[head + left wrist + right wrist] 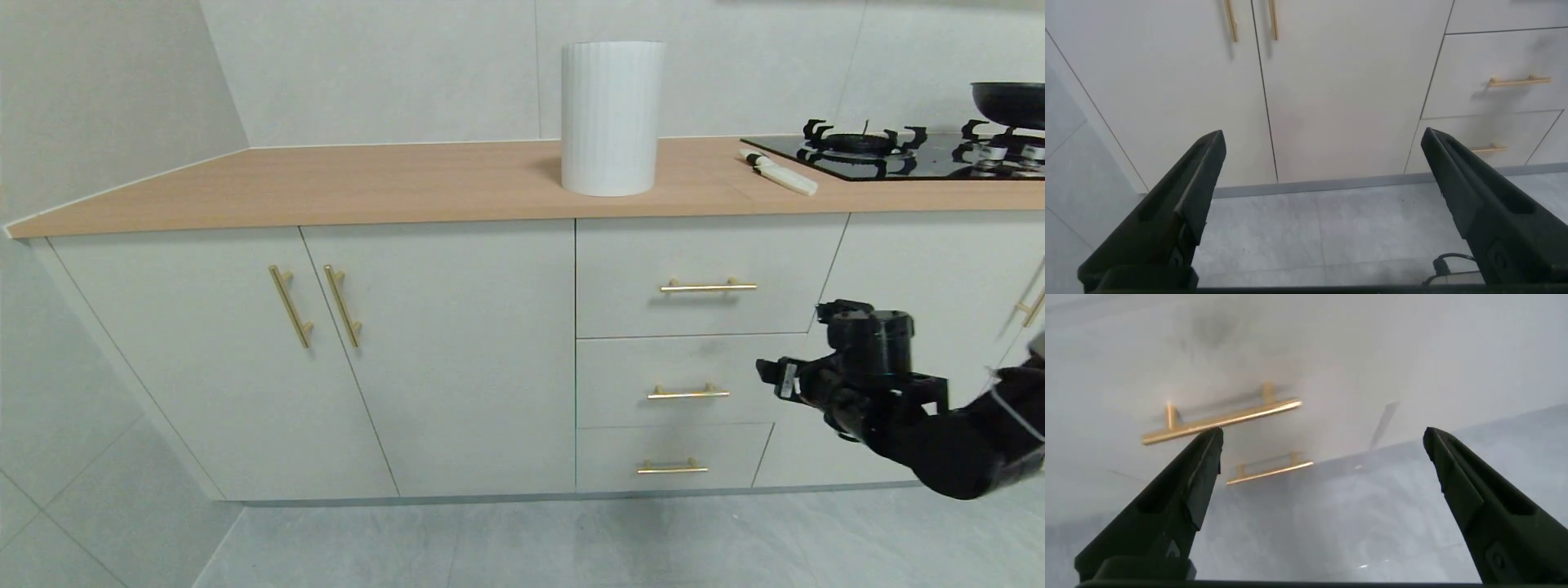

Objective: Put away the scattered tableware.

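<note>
A white knife-like utensil (780, 173) lies on the wooden countertop (367, 184) beside the stove. A tall white ribbed container (610, 118) stands upright mid-counter. My right gripper (774, 377) hangs low in front of the drawer stack, just right of the middle drawer's gold handle (688, 394). In the right wrist view this gripper (1323, 437) is open and empty, facing that handle (1221, 416) and the bottom drawer's handle (1270, 469). My left gripper (1321, 137) is open and empty, low near the floor, facing the cabinet doors (1266, 90).
A black gas hob (898, 153) with a dark pan (1008, 102) is at the counter's right end. Two cabinet doors with gold handles (317, 304) stand left of the three drawers; the top drawer handle (708, 286) is above. Grey tiled floor (522, 547) lies below.
</note>
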### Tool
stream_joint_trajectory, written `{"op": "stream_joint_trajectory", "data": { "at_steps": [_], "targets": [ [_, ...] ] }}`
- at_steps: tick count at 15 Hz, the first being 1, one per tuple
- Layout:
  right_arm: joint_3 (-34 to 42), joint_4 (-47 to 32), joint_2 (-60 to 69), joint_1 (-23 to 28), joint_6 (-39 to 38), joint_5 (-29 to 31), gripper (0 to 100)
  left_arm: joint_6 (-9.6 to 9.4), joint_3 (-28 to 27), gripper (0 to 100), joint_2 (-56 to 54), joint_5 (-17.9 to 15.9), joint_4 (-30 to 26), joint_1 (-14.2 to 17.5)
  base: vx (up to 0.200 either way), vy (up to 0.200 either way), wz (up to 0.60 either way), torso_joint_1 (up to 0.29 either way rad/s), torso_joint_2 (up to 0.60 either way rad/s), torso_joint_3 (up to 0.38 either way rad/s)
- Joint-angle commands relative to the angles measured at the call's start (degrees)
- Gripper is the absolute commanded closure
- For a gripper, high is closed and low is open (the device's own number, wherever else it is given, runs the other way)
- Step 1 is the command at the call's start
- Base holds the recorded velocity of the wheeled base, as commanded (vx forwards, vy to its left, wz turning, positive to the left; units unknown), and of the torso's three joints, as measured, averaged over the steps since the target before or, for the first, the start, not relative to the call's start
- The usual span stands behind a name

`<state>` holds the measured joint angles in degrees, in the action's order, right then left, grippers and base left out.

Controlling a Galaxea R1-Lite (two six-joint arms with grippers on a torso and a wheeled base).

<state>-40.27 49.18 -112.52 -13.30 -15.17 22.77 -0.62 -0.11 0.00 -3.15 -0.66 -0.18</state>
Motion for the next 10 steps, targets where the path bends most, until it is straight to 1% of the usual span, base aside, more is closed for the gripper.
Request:
{"op": "stream_joint_trajectory", "data": {
  "at_steps": [1, 2, 4, 6, 7, 10],
  "targets": [
    [12.1, 1.1, 22.9, -0.1, 2.7, 1.2, 0, 0.01, 0.0, 0, 0.0, 0.0, 0.0, 0.0, 0.0, 0.0, 0.0, 0.0, 0.0, 0.0],
    [16.2, 0.9, 34.2, -0.1, 6.4, 1.3, 0, 0.01, -0.1, 0, 0.0, 0.0, 0.0, 0.0, 0.0, 0.0, 0.0, 0.0, 0.0, 0.0],
    [19.4, 0.2, 44.7, 0.6, 11.8, 2.4, 0, 0.01, -0.1, 0, 0.0, 0.1, 0.0, 0.0, 0.0, 0.0, 0.0, 0.0, 0.0, 0.0],
    [22.4, -4.8, 57.1, 2.0, 17.3, 4.9, 0, 0.01, -0.1, 0, 0.0, 0.0, 0.0, 0.0, 0.0, 0.0, 0.0, 0.0, 0.0, 0.0],
    [23.6, -8.7, 63.0, 2.0, 17.8, 5.1, 0, 0.01, -0.1, 0, 0.0, 0.0, 0.0, 0.0, 0.0, 0.0, 0.0, 0.0, 0.0, 0.0],
    [23.2, -27.9, 81.1, 2.1, 18.4, 5.4, 0, 0.01, -0.1, 0, 0.0, 0.0, 0.0, 0.0, 0.0, 0.0, 0.0, 0.0, 0.0, 0.0]
  ]
}}
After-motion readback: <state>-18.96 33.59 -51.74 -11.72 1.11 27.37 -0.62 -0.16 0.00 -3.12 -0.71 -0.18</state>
